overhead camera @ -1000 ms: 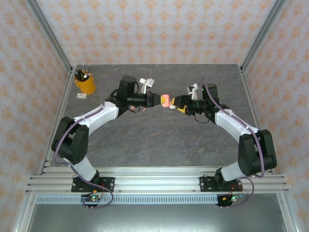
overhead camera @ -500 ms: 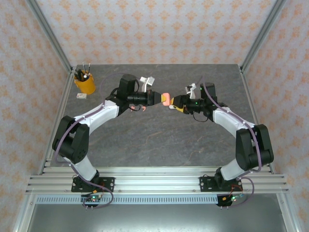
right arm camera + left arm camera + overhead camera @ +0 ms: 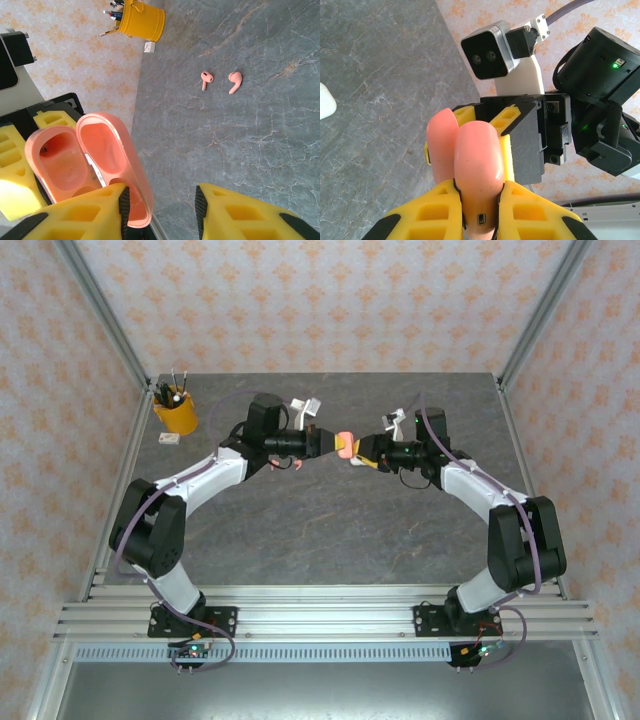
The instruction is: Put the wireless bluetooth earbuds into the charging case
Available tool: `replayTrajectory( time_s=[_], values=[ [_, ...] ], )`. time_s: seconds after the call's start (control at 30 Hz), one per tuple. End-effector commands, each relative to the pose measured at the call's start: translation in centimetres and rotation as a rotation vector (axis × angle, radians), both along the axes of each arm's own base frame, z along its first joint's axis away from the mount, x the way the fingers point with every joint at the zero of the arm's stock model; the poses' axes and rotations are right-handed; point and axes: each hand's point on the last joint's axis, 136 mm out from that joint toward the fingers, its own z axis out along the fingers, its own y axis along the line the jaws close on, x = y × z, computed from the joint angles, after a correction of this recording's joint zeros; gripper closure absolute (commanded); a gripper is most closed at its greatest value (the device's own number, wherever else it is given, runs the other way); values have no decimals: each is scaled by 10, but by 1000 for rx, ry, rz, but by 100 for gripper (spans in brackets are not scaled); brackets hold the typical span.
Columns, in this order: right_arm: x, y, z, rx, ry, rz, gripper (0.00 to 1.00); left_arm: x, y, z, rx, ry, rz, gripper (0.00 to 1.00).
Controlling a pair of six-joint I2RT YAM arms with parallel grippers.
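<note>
The coral-pink charging case [image 3: 472, 165] hangs above the table with its lid swung open, and my left gripper [image 3: 479, 192] is shut on its body. In the top view the case [image 3: 344, 446] sits between my left gripper [image 3: 328, 444] and my right gripper [image 3: 358, 453], which face each other. My right gripper [image 3: 160, 200] is open, and the edge of the open lid [image 3: 112, 150] rests against its left finger, with a wide gap to the other finger. Both cavities of the case look empty. Two coral-pink earbuds [image 3: 206, 78] [image 3: 235, 81] lie on the grey table beyond.
A yellow cup of pens [image 3: 176, 412] stands at the back left, with a small white block [image 3: 168, 438] beside it. A white rounded object [image 3: 324, 100] lies on the table at the left edge of the left wrist view. Frame posts border the table [image 3: 330, 530].
My right gripper has barely moved, but its jaws have narrowed. The left gripper has shifted slightly toward the back, still holding the case.
</note>
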Motion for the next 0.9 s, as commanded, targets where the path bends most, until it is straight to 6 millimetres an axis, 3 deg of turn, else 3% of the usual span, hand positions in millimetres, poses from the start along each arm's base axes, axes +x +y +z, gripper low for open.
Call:
replayTrajectory(
  time_s=[0.0, 0.27, 0.67, 0.77, 0.87],
  values=[
    [8, 5, 20, 37, -76, 24, 61, 0, -10, 17, -44, -45, -34, 100],
    [12, 9, 25, 52, -76, 28, 69, -1, -17, 15, -46, -42, -41, 100],
    [12, 11, 25, 41, -76, 26, 96, -1, -17, 13, -40, -41, -28, 99],
    [13, 10, 26, 29, -76, 12, 100, 0, -16, 10, -30, -34, -14, 83],
    [13, 6, 23, -13, -77, -5, 100, 3, -12, 6, -9, -34, 10, 59]
  ],
)
